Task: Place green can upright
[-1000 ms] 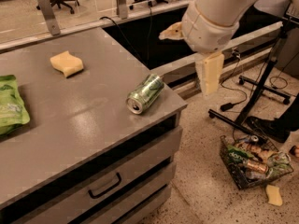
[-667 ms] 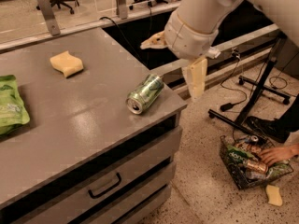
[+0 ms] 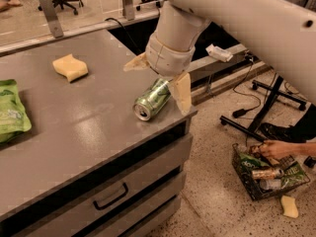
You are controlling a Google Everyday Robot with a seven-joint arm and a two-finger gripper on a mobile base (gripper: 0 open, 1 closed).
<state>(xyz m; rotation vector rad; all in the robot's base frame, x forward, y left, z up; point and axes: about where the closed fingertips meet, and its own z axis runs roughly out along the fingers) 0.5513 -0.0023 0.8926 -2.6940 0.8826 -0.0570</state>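
Swinging left and lower over the past 1 second, the gripper (image 3: 154, 90) now hangs right over the green can (image 3: 150, 100); earlier it was out past the table's right edge. The can has not shifted. It lies on its side near the right near corner of the table (image 3: 89, 130), its silver rimmed top pointing near-left and its base hidden under the wrist. The jaws stand wide apart and hold nothing: 1 is just beside the can's right flank, the other is on its far left side. Whether either touches the can cannot be told. A pale yellow sponge (image 3: 70, 67) sits farther left on the table, well apart from the can, and a green snack bag (image 3: 11, 113) lies at the left edge. On the floor to the right, a person's hand (image 3: 276, 148) rests at a wire basket (image 3: 256, 187).
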